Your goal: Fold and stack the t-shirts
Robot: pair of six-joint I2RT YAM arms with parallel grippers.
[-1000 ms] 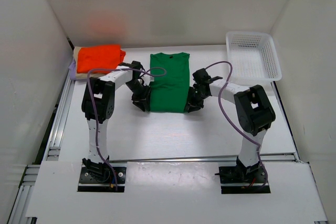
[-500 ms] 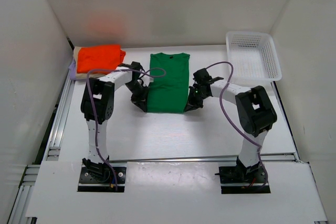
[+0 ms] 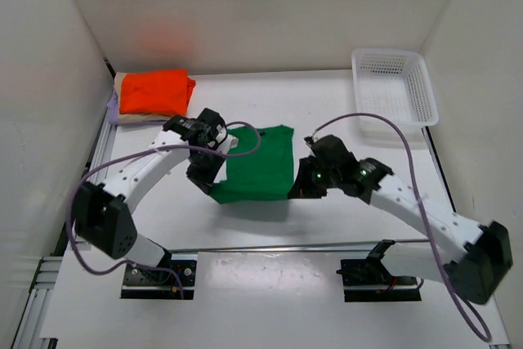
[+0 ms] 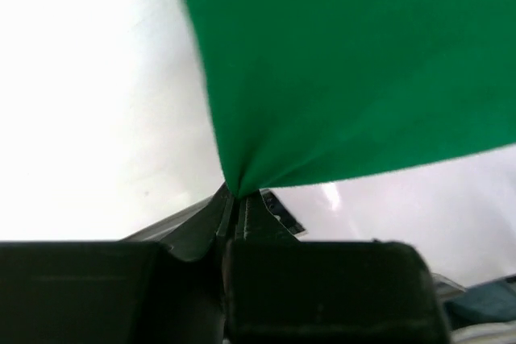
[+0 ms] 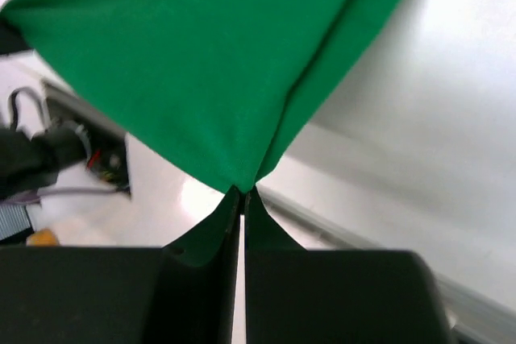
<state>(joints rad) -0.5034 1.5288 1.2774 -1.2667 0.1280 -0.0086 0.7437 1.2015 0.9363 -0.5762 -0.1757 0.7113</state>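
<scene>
The green t-shirt (image 3: 257, 165) hangs lifted above the table's middle, its near edge stretched between both arms. My left gripper (image 3: 214, 188) is shut on its near left corner; in the left wrist view the green t-shirt (image 4: 347, 70) bunches into the left gripper (image 4: 234, 196). My right gripper (image 3: 296, 188) is shut on the near right corner, and the green t-shirt (image 5: 201, 62) pinches into the right gripper (image 5: 243, 191). At the back left an orange-red t-shirt (image 3: 155, 91) lies folded on top of a beige one (image 3: 119, 85) and a lavender one (image 3: 112, 106).
A white mesh basket (image 3: 393, 86) stands at the back right of the white table (image 3: 327, 104). White walls close in the left, back and right sides. A metal rail (image 3: 90, 177) runs along the table's left edge.
Both grippers have shut on the green t-shirt's near corners and lifted them, pulling the shirt toward the near side. Both arms have swung out and raised.
</scene>
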